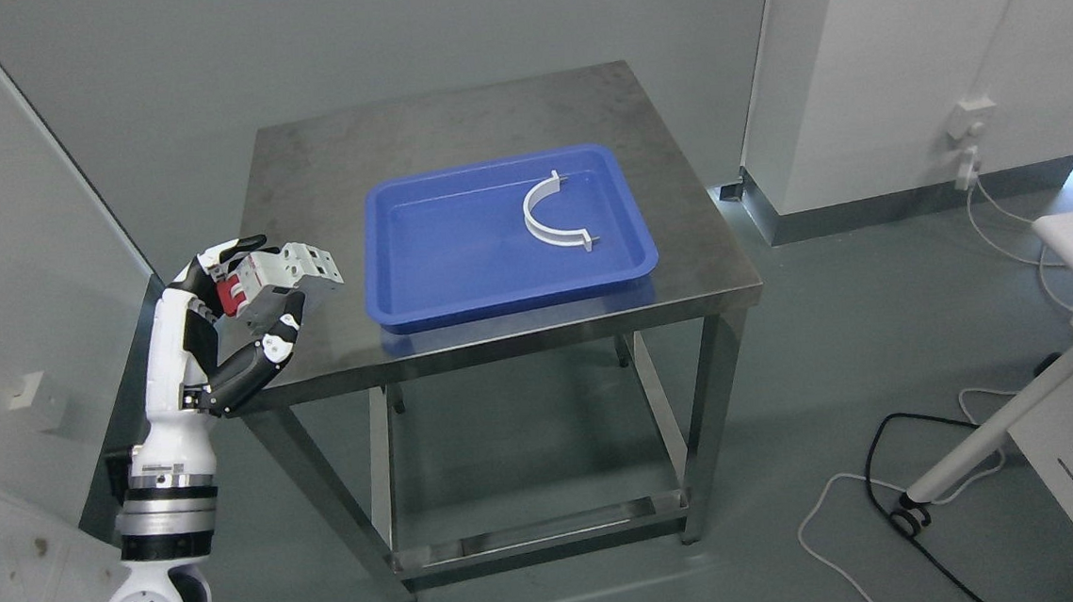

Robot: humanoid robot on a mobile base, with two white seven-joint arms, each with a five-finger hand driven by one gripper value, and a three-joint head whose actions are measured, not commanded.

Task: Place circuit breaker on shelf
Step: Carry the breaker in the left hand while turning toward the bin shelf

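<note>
Head view: left hand [244, 307] raised at the bench's [486, 116] left edge, fingers pinching the circuit breaker [293, 266] above the front left corner. Blue tray [422, 290] mid-bench, nearer the front edge, holding a white curved clamp [545, 220] by its right rim.

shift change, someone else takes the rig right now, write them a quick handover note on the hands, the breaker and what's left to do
Left hand: shut on the circuit breaker, held above the steel table's left edge.
Right hand: not in view.
Blue tray on the table holds only a white curved clamp.
Done: breaker is picked up.
Left: carry it to the shelf and set it down. No shelf shows in this view.
</note>
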